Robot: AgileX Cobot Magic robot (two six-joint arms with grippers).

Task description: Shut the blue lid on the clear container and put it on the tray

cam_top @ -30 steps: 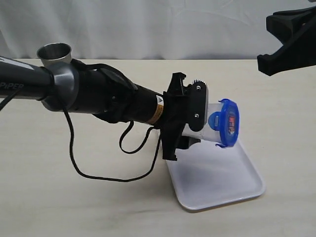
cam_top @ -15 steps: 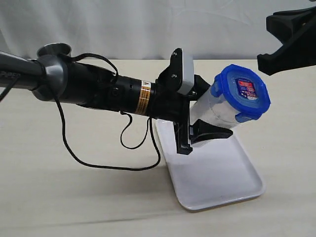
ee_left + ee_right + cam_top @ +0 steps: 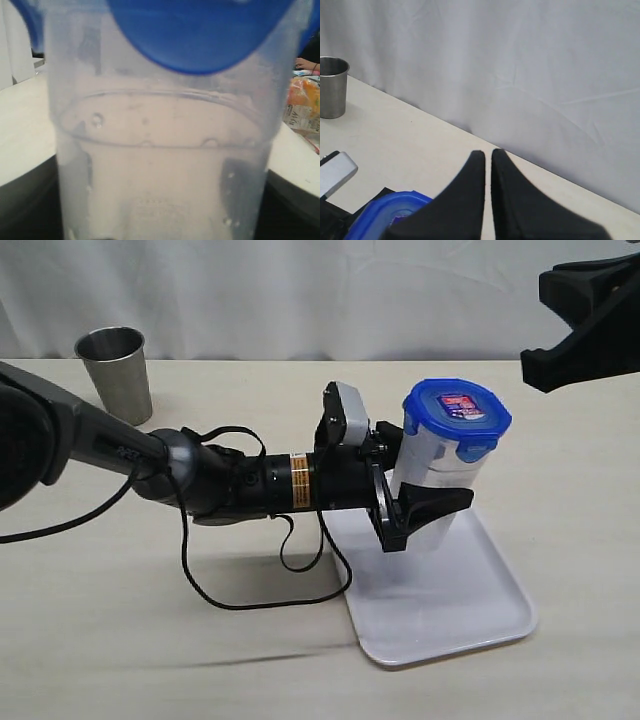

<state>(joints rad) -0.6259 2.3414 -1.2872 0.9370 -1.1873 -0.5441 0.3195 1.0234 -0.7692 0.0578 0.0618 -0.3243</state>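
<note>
The left gripper (image 3: 418, 485) squeezes the clear container (image 3: 437, 472), blue lid (image 3: 457, 412) on, over the tray (image 3: 470, 610). The right gripper (image 3: 488, 156) is pinched together.

The clear container (image 3: 445, 455) is smooth see-through plastic, a little cloudy, with tiny beads on its wall in the left wrist view. The blue lid (image 3: 457, 410) is glossy, smooth plastic with a shiny printed label. The tray (image 3: 450, 600) is white plastic, smooth with a soft sheen. At far left the cup (image 3: 113, 370) is grey metal with a dull, brushed shine. The table (image 3: 100, 640) looks pale and matt. Behind it hangs white cloth (image 3: 300, 290), matt and creased. The left pincer (image 3: 432, 475) and right pincer (image 3: 487, 155) look like matt black plastic.
</note>
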